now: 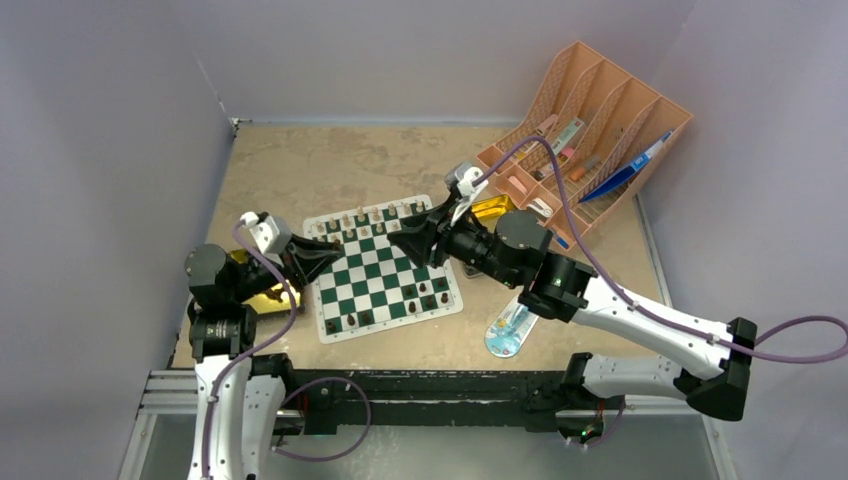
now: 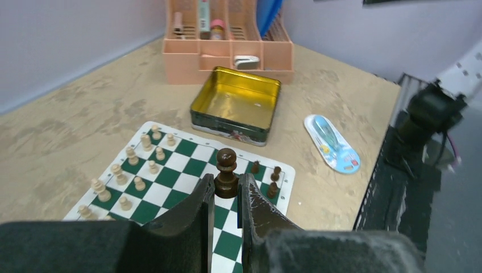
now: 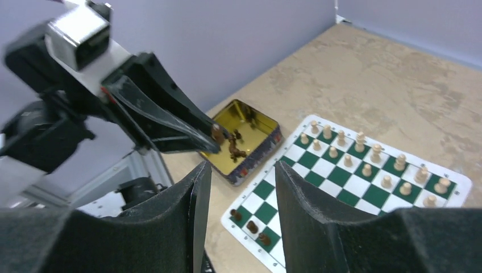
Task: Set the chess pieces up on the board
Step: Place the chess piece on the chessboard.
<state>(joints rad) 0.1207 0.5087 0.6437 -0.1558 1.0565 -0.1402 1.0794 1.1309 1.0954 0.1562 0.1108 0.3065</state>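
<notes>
Here, dark piece (image 2: 227,166), clamped in left tool (image 2: 226,186)

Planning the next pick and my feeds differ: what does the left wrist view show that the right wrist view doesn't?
Left wrist only: empty gold tin, orange rack, blue packet. Right wrist only: the other tin, with dark pieces in it, by the left end effector. Both: the board, two rows of cream pieces, a few dark ones at the opposite edge, and the dark piece clamped in that end effector.
</notes>
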